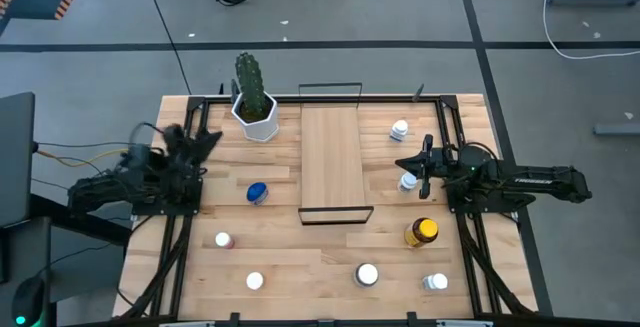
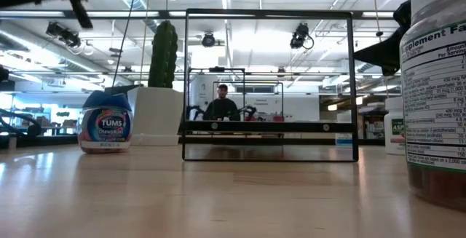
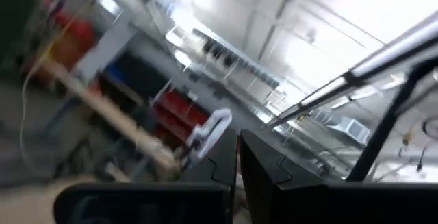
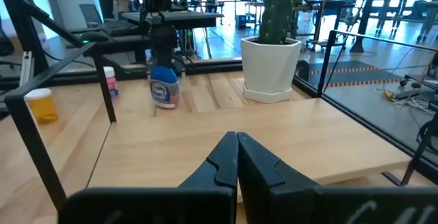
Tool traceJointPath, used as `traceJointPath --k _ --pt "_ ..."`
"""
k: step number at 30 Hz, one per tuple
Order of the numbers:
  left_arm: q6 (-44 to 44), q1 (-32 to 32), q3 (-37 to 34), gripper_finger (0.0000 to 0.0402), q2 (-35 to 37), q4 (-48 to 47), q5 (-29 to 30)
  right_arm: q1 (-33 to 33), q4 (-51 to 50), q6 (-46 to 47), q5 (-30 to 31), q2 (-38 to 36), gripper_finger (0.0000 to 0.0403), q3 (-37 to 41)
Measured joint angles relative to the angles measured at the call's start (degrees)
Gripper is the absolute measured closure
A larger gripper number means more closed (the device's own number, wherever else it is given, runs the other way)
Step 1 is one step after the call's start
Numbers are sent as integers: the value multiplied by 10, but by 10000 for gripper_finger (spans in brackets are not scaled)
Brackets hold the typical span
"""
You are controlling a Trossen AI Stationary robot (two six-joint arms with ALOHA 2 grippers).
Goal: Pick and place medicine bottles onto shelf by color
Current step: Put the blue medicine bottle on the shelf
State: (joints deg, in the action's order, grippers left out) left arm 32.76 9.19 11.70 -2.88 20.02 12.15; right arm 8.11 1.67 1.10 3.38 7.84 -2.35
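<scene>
- No bottle is seen on the shelf [image 1: 331, 157]; its light-wood board lies bare in the high view, so the sorting is judged not yet begun or barely begun.
- The medicine bottles are all found on the tabletop [image 1: 300, 267] around the shelf: a blue-lidded bottle [image 1: 257, 193] left of it, a pinkish bottle [image 1: 223, 239] nearer the left front, and white-capped ones at the front [image 1: 255, 281], [image 1: 367, 275], [image 1: 436, 282].
- On the right side an amber bottle with a yellow cap [image 1: 423, 232] stands near the shelf's front corner, with two white bottles [image 1: 400, 129], [image 1: 408, 181] farther back.
- Every bottle is therefore left to be moved, as far as can be judged.
- The shelf's long axis runs from the tabletop's back edge toward its front, with the black wire rails at the two short ends; the bottles stand upright, caps up.
- The right pincer [image 1: 404, 164] is held well above the height of the white bottles on the right, its fingers pressed together with nothing between them.
- The left pincer [image 1: 207, 142] is raised over the tabletop's left edge, well apart from any bottle; it is closed and empty.
- The cactus pot [image 1: 255, 117] stands at the back, left of the shelf, and is not part of the sorting.
</scene>
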Motion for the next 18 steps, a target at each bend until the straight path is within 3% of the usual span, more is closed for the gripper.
traceJointPath --k 9,15,18 --pt "-151 0 256 376 -195 -222 -9 0 1 -32 11 0 393 0" --pt "-128 0 359 378 -303 -242 -8 0 -2 -33 11 0 393 0" --pt "-104 0 395 374 -339 -242 -9 2 7 -75 27 0 393 0"
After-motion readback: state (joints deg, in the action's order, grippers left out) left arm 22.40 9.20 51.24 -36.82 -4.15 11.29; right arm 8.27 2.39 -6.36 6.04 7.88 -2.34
